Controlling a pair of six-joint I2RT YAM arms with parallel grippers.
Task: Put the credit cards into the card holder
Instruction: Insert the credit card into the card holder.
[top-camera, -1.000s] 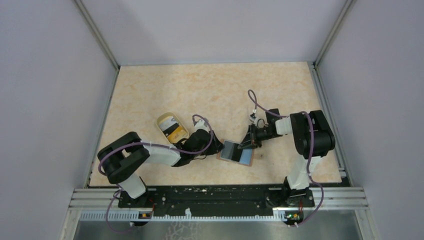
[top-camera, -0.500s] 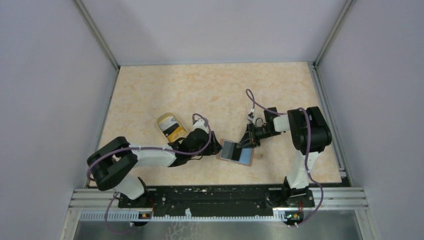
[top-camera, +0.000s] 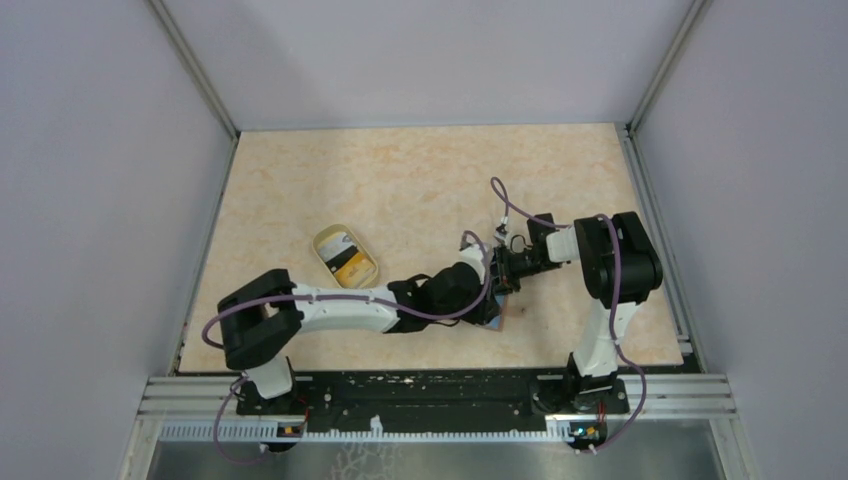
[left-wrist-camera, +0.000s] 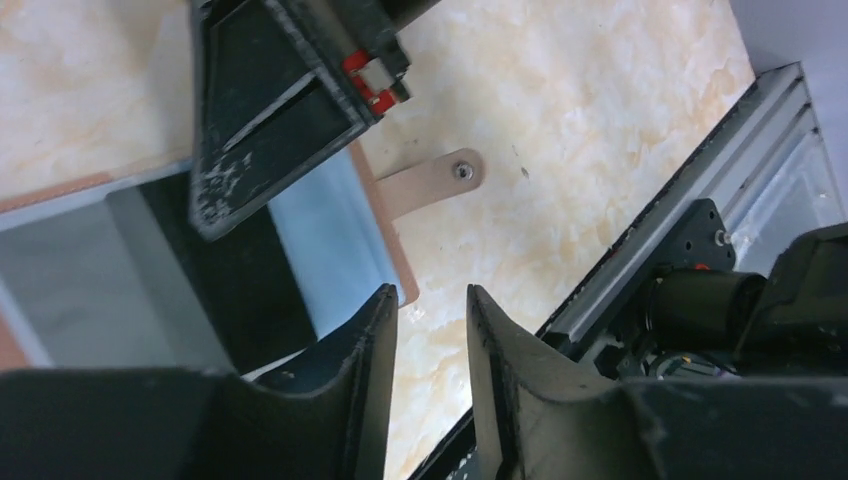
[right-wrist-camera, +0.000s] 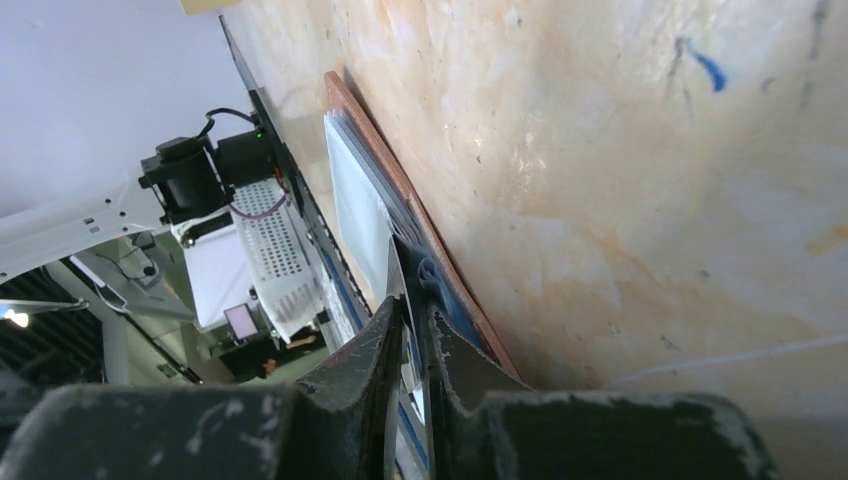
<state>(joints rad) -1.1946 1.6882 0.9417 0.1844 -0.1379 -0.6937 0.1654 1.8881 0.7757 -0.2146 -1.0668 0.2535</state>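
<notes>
Top external view: credit cards (top-camera: 349, 265) sit in a cup (top-camera: 327, 240) on the counter (top-camera: 400, 180), well left of the card holder (left-wrist-camera: 325, 235). Left pincer (left-wrist-camera: 430, 335), fingers apart and empty, hovers at the open holder's edge. Right pincer (right-wrist-camera: 414, 310) is clamped on its thin inner flap.

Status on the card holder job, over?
Left end effector open, empty, over card holder edge. Right end effector pinched on its blue lining. Credit cards visible in cup, off left. No obstruction seen.
</notes>
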